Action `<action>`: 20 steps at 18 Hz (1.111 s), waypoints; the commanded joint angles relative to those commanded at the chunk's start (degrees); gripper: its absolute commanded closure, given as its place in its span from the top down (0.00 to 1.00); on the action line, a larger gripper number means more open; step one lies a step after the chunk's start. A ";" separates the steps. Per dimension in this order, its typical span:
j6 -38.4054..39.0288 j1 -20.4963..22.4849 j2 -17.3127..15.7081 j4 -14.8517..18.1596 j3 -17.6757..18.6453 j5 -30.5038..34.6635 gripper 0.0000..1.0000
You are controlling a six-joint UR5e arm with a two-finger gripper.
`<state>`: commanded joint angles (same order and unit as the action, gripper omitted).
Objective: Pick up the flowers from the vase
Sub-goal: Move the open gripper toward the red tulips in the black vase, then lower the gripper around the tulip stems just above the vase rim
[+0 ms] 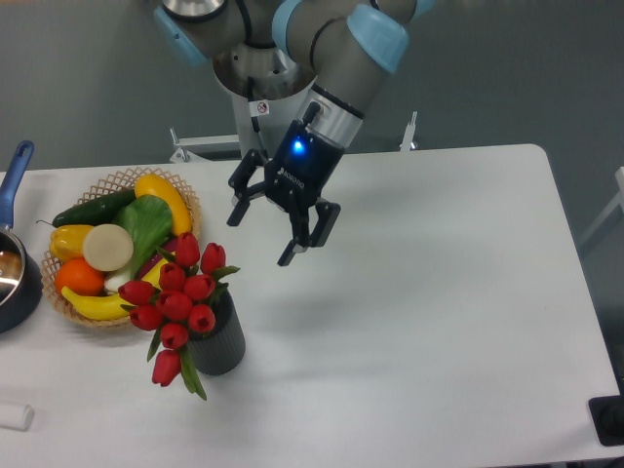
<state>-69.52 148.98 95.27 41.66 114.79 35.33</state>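
The flowers (178, 298), a bunch of red closed tulip buds with green leaves, stand in the small dark grey ribbed vase (219, 341) at the front left of the white table. One bud droops over the vase's left side. My gripper (260, 239) is open and empty. It hangs above the table, up and to the right of the flowers, apart from them.
A wicker basket (181, 192) with a banana, cucumber, orange and other produce sits just behind and left of the vase. A dark saucepan (19, 288) with a blue handle is at the left edge. A small white object (15, 416) lies at the front left.
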 joint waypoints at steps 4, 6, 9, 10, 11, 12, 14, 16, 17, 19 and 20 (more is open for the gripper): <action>0.53 -0.36 2.72 0.00 -2.02 -1.93 1.00; 0.44 -0.62 3.60 0.00 -2.11 -2.11 1.00; 0.61 -0.79 4.40 0.00 -2.81 -2.29 1.00; 0.79 -1.32 4.92 0.09 -3.33 -2.20 1.00; 0.79 -1.67 5.97 0.09 -3.95 -2.29 1.00; 0.79 -2.20 6.33 0.00 -4.39 -2.20 1.00; 0.79 -3.51 6.95 0.09 -4.48 -2.11 1.00; 0.79 -4.66 7.12 0.00 -4.13 -1.76 1.00; 0.88 -4.84 7.12 0.00 -4.30 -1.85 1.00; 0.88 -5.19 7.21 0.00 -4.57 -1.76 1.00; 0.79 -5.19 7.30 0.09 -4.48 -1.76 1.00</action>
<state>-68.73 143.79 102.57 41.75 110.30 33.57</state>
